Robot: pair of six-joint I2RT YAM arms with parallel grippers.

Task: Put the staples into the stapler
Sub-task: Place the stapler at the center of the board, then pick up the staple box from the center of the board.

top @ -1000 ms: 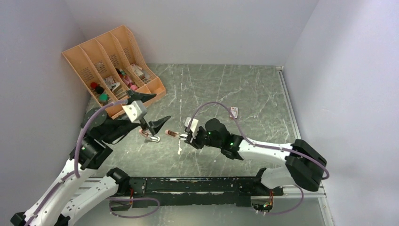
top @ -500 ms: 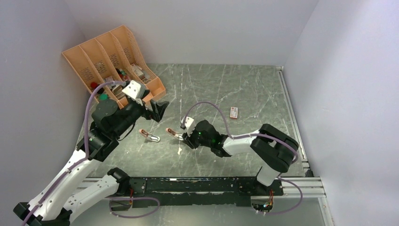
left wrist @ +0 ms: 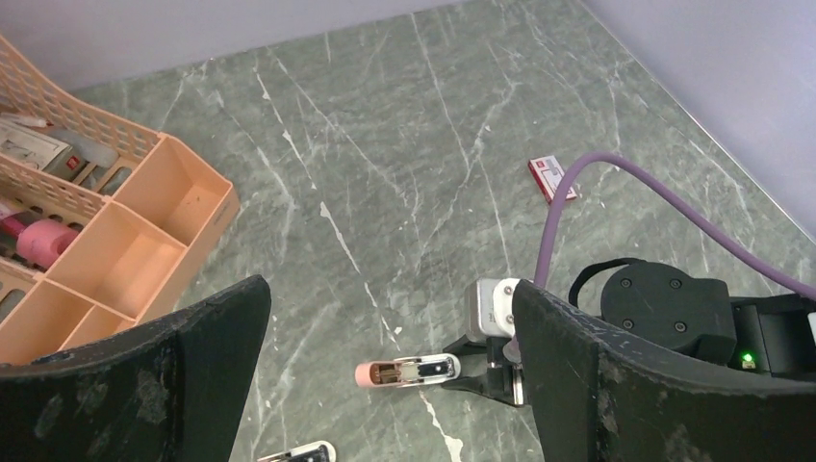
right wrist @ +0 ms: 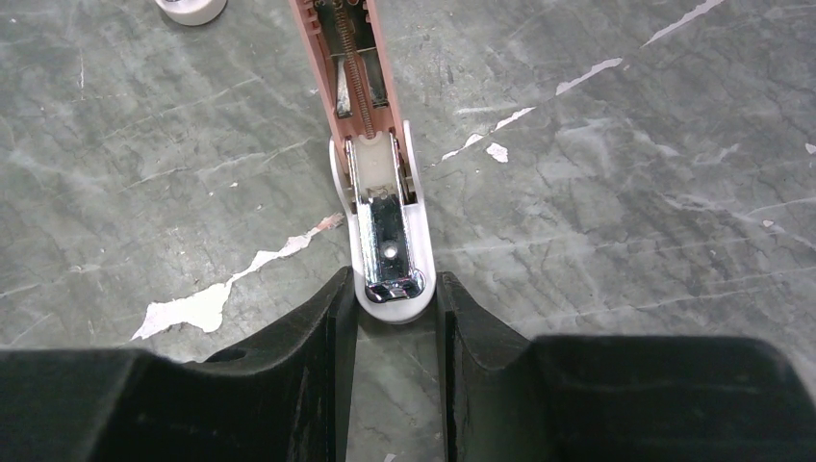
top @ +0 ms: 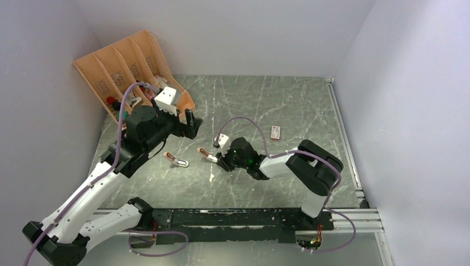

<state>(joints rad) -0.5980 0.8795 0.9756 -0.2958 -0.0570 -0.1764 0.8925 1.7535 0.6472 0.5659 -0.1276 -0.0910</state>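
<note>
An opened pink stapler (top: 207,155) lies on the table with its staple channel and spring bared (right wrist: 358,87). My right gripper (top: 220,159) is shut on its white, chrome-tipped end (right wrist: 390,279), one finger on each side. It also shows in the left wrist view (left wrist: 409,371). My left gripper (top: 189,124) is wide open and empty, held high above the table (left wrist: 390,294). The red-and-white staple box (top: 275,132) lies closed at the right, far from both grippers (left wrist: 552,178). No loose staple strips show.
A second pink stapler (top: 176,160) lies left of the held one; its end shows in both wrist views (left wrist: 293,452) (right wrist: 191,8). An orange divided organizer (top: 136,66) with small items stands at the back left (left wrist: 135,241). Walls close in on three sides.
My left gripper has come down a little and moved sideways, still high above the table. My right arm has folded in, keeping its grip on the opened stapler.
</note>
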